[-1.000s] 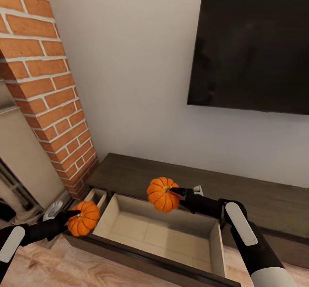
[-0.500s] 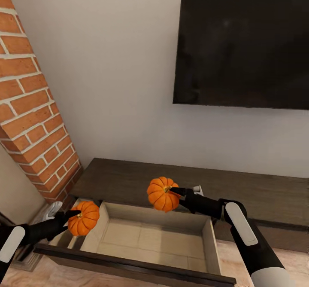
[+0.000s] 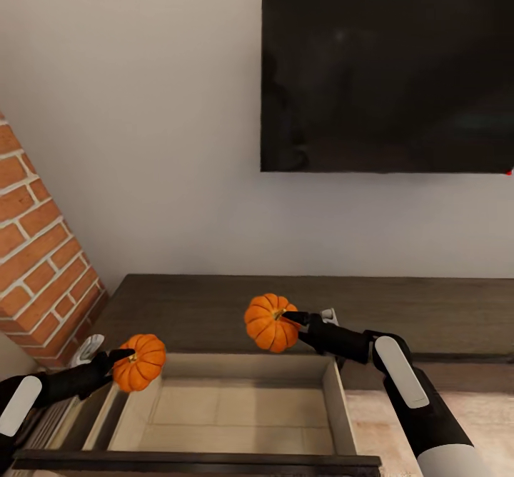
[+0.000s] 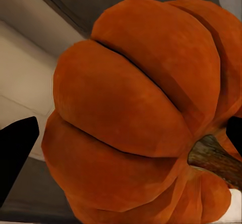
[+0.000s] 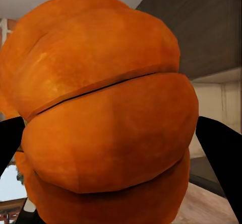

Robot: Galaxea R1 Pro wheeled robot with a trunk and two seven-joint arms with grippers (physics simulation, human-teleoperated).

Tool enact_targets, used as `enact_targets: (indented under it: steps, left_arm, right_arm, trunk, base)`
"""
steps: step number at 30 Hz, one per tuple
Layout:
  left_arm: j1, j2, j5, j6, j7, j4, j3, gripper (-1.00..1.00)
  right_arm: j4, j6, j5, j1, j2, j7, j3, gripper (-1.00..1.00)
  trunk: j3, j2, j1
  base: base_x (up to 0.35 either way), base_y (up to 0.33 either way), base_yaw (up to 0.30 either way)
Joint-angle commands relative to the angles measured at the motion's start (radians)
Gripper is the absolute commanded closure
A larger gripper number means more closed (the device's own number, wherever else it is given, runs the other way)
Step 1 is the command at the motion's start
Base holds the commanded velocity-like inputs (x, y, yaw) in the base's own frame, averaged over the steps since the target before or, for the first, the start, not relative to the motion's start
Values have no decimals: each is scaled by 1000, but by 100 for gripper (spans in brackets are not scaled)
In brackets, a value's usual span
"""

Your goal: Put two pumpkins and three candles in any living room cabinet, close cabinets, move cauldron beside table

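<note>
Head view, item one: my left gripper (image 3: pixel 123 360) clamped on a pumpkin (image 3: pixel 140 362), held above the back left corner of the open drawer (image 3: pixel 235 409) of the cabinet (image 3: pixel 214 302). Item two: my right gripper (image 3: pixel 291 317) clamped on a second pumpkin (image 3: pixel 270 322), held over the drawer's back edge, well above its pale floor. Left wrist view: pumpkin (image 4: pixel 136 113) between my dark fingertips (image 4: pixel 17 153), stem toward one side, drawer floor beyond. Right wrist view: pumpkin (image 5: pixel 108 118) seated squarely between both fingers (image 5: pixel 222 148). Step in hand, as I judge it: stowing both pumpkins. Handling note: bring each load inward and low over the drawer floor before letting go, since round ribbed fruit dropped from height may roll or bounce against the walls; the left one sits close to the side wall and wants shifting toward the middle. Surroundings: brick column (image 3: pixel 39 255) beyond my left jaws, near enough to crowd that elbow; wall television (image 3: pixel 385 70) above, clear of the work; drawer front (image 3: pixel 193 459) below my wrists, a lip to clear on withdrawal.
</note>
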Motion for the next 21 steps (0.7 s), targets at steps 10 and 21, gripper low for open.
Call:
enact_targets:
  steps: [10,21]
  left_arm:
    - [0,0,-2,6,-4,0,3,100]
    - [0,0,-2,6,-4,0,3,100]
  right_arm:
    - [0,2,8,-1,0,11,1,100]
    - [-3,0,9,-1,0,10,1,100]
  trunk:
    - [-9,0,0]
    - [-10,0,0]
  base:
    - [31,74,-167]
    - [103,116,78]
